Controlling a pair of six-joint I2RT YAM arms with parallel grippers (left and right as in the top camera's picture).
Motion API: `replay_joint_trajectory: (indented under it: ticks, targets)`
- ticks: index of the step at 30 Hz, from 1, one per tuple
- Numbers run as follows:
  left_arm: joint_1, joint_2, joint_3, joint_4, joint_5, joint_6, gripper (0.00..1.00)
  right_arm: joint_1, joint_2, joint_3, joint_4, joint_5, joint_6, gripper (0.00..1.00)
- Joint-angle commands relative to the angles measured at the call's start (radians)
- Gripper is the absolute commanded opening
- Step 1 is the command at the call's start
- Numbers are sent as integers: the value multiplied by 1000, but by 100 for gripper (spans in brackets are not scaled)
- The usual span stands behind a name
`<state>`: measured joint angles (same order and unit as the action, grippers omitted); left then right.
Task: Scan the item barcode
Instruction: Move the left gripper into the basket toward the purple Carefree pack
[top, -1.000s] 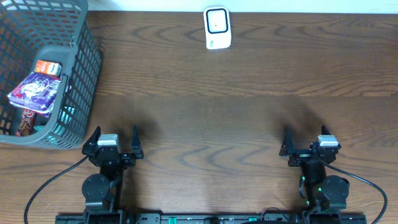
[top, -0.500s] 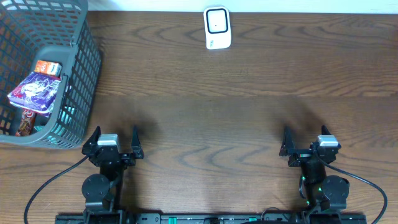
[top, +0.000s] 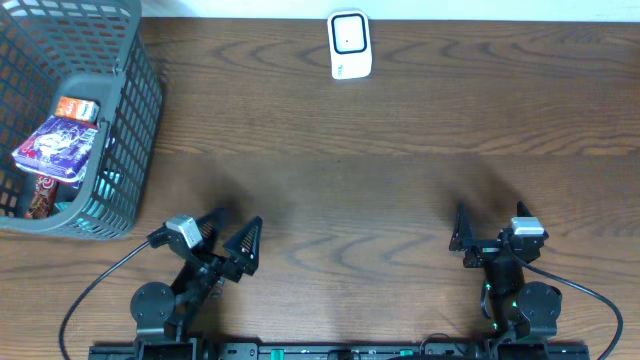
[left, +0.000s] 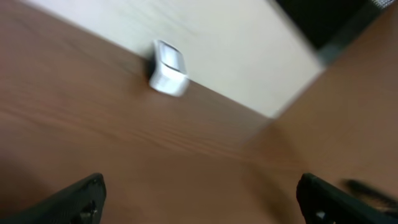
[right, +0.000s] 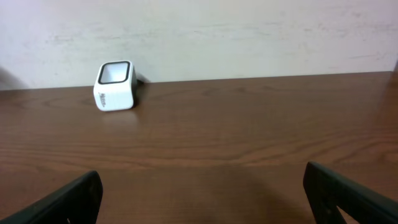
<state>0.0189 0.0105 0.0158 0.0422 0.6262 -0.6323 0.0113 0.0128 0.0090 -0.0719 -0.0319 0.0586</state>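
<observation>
dark wood table (top: 380, 170), nothing yet scanned; grey basket (top: 130, 150) at its left corner holds the purple snack packet (top: 55, 143) among other items. left gripper (top: 236, 222) and right gripper (top: 488, 210) hang open and empty; white scanner (top: 349, 45) sits at the far edge; pick-up and scan remain.

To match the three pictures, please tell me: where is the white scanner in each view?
Overhead: scanner at top centre.
Left wrist: scanner upper left, blurred.
Right wrist: scanner upper left.
Shared landmark: the far edge of the table, where it stands.
</observation>
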Motion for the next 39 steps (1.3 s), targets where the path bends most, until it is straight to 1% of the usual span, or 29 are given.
replay_joint_trajectory:
  ticks: [1,4,7,9,13,15,17,19,26,28,31,33,36,37,39]
  targets:
    - [2,-6,-11,76,157,-319,98,-3,0,-3,-2,4,-11,99]
    - [2,-6,-11,275,214,-320,98,-3,0,-3,-2,4,-11,99]
    - [2,-6,-6,494,230,-320,98,-3,0,-3,-2,4,-11,99]
    - [2,-6,15,579,230,-320,98,-3,0,-3,-2,4,-11,99]
    - [2,-5,112,606,222,-319,98,-3,0,-3,-2,4,-11,99]
    - [3,5,171,605,202,-296,98,-3,0,-3,-2,4,-11,99]
    - [3,27,238,602,187,-245,98,-3,0,-3,-2,4,-11,99]
    - [3,68,314,592,185,-162,98,-3,0,-3,-2,4,-11,99]
    - [3,332,634,397,177,122,98,-3,0,-3,-2,4,-11,99]
    - [10,431,744,333,124,177,98,-3,0,-3,-2,4,-11,99]
    - [35,580,921,201,-18,224,98,-3,0,-3,-2,4,-11,99]
    - [60,682,1057,64,-134,276,98,-3,0,-3,-2,4,-11,99]
    - [107,853,1295,-214,-319,422,98,-3,0,-3,-2,4,-11,99]
    - [125,917,1388,-327,-399,468,98,-3,0,-3,-2,4,-11,99]
    - [153,1059,1589,-549,-576,606,98,-3,0,-3,-2,4,-11,99]
